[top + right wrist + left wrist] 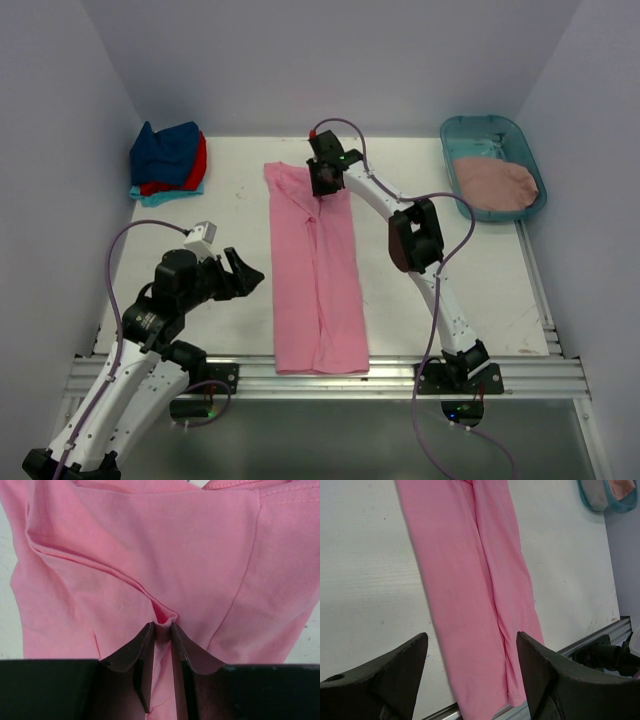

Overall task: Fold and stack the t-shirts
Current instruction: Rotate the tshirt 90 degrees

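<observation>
A bright pink t-shirt (315, 270) lies folded into a long strip down the middle of the table, its hem at the near edge. My right gripper (322, 185) is at the strip's far end. In the right wrist view its jaws (161, 626) are shut on a pinched fold of the pink t-shirt (150, 555). My left gripper (243, 274) hovers open left of the strip, holding nothing. In the left wrist view the pink t-shirt (470, 590) runs between its spread fingers (405, 665). A dusty rose t-shirt (495, 183) lies in the teal tub (482, 130).
A stack of folded navy, red and turquoise t-shirts (168, 160) sits at the far left corner of the table. The metal rail (330, 375) runs along the near edge. Walls close in the table on three sides.
</observation>
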Robot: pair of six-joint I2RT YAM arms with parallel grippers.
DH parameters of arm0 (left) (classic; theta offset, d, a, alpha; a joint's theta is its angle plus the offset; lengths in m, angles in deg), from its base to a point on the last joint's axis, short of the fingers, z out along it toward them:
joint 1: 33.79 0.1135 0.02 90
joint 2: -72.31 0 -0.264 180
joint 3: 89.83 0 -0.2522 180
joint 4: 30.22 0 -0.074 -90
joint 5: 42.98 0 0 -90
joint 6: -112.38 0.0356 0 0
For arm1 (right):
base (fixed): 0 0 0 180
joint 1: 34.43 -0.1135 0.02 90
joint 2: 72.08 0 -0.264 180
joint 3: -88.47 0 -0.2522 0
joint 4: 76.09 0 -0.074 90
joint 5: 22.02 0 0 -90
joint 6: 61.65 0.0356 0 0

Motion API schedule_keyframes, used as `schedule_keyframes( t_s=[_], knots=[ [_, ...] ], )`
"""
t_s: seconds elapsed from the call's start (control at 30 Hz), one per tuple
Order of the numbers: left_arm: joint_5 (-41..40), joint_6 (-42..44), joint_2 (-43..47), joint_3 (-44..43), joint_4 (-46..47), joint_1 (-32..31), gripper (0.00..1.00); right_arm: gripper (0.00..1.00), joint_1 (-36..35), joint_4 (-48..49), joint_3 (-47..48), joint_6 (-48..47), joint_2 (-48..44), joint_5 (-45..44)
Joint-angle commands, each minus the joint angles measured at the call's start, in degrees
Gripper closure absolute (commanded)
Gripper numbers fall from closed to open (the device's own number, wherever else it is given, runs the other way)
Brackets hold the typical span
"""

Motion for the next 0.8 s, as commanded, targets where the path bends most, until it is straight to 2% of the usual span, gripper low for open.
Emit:
schedule_keyframes(
  t_s=[0.0, 0.03, 0.07, 0.13, 0.23, 0.47, 0.7, 0.77],
  knots=[
    [0.1, 0.3, 0.1, 0.8, 1.8, -0.3, 0.25, 0.78, 0.3, 1.0, 0.0, -0.7, -2.0, -1.4],
    [0.1, 0.3, 0.1, 0.8, 1.8, -0.3, 0.25, 0.82, 0.3, 0.9, 0.0, -0.8, -2.0, -1.4],
    [0.1, 0.3, 0.1, 0.8, 1.8, -0.3, 0.25, 0.91, 0.2, 0.9, -0.1, -0.8, -2.0, -1.4],
    [0.1, 0.3, 0.1, 0.8, 1.8, -0.3, 0.26, 0.99, 0.2, 1.0, -0.5, -0.8, -2.2, -1.4],
    [0.0, 0.3, 0.1, 0.9, 1.9, -0.3, 0.26, 1.00, 0.3, 2.2, -1.8, -0.6, -3.9, -1.4],
    [0.0, 0.3, -0.5, 1.0, 2.4, -0.3, 0.26, 1.00, -0.8, 9.4, -12.1, -1.8, -10.7, 1.3],
    [0.0, 0.4, -0.8, 1.0, 2.6, -0.3, 0.26, 1.00, -1.0, 11.4, -13.3, -2.0, -11.1, 2.4],
    [0.0, 0.4, -1.1, 1.1, 2.7, -0.3, 0.26, 1.00, -1.1, 13.0, -14.6, -1.9, -11.4, 5.4]
  ],
)
